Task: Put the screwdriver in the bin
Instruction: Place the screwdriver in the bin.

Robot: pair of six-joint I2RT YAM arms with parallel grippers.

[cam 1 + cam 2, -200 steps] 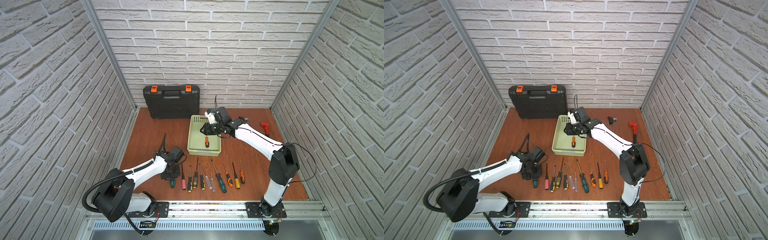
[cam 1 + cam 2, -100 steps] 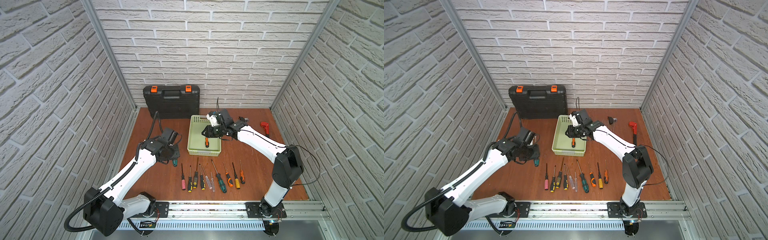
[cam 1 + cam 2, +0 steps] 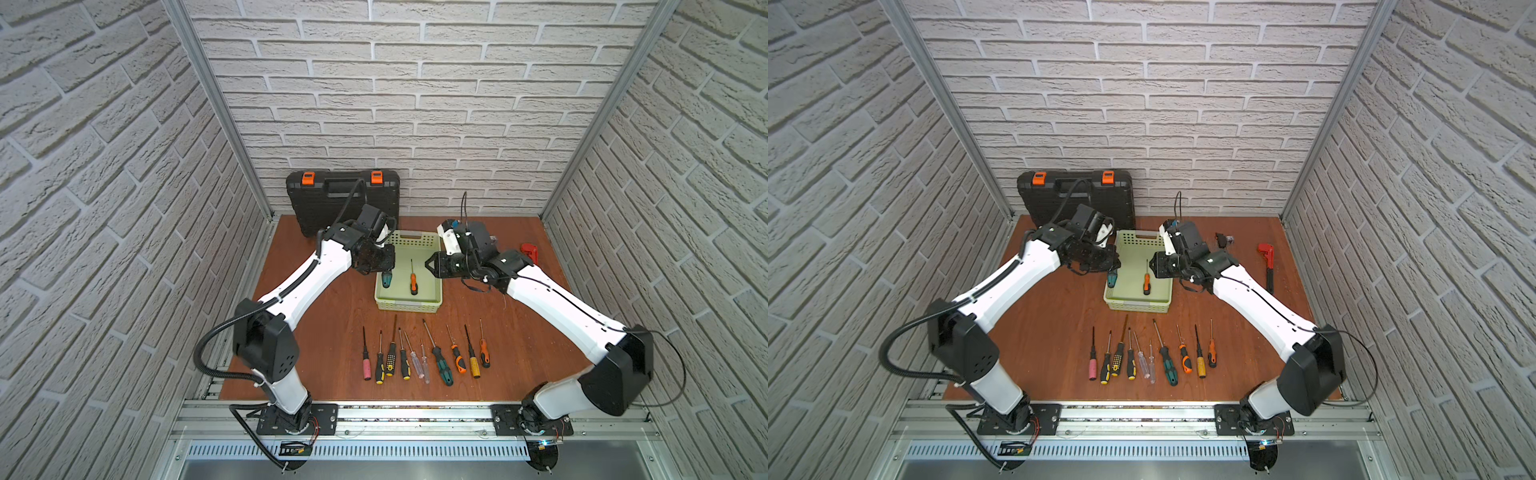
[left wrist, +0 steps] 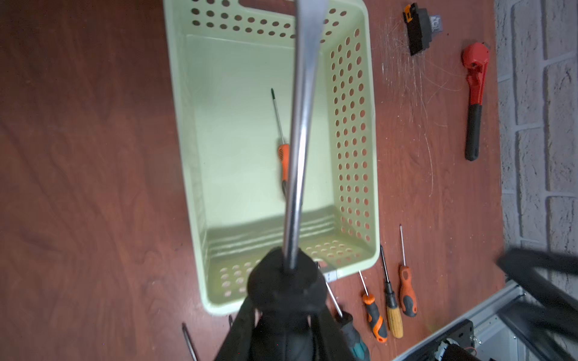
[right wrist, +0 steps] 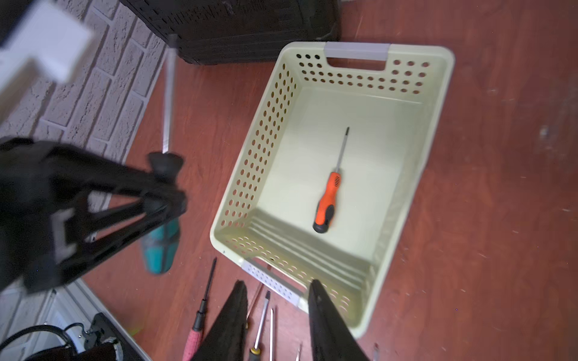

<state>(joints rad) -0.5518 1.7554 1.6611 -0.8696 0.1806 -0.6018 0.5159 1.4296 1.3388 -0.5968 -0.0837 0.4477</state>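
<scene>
Inside the bin (image 3: 409,306), 1 orange screwdriver (image 3: 413,284) already lies. At its 9 o'clock rim the left end effector (image 5: 169,200) is clamped on a teal screwdriver (image 5: 161,247), not yet released. The right end effector (image 5: 277,283), at 3 o'clock, stands apart, empty. A row of 10 screwdrivers (image 3: 442,370) waits at 6 o'clock.

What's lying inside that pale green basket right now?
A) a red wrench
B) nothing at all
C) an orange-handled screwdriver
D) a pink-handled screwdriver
C: an orange-handled screwdriver lies on the floor of the bin; the teal-handled screwdriver is gripped in the left gripper, not lying inside.
</scene>
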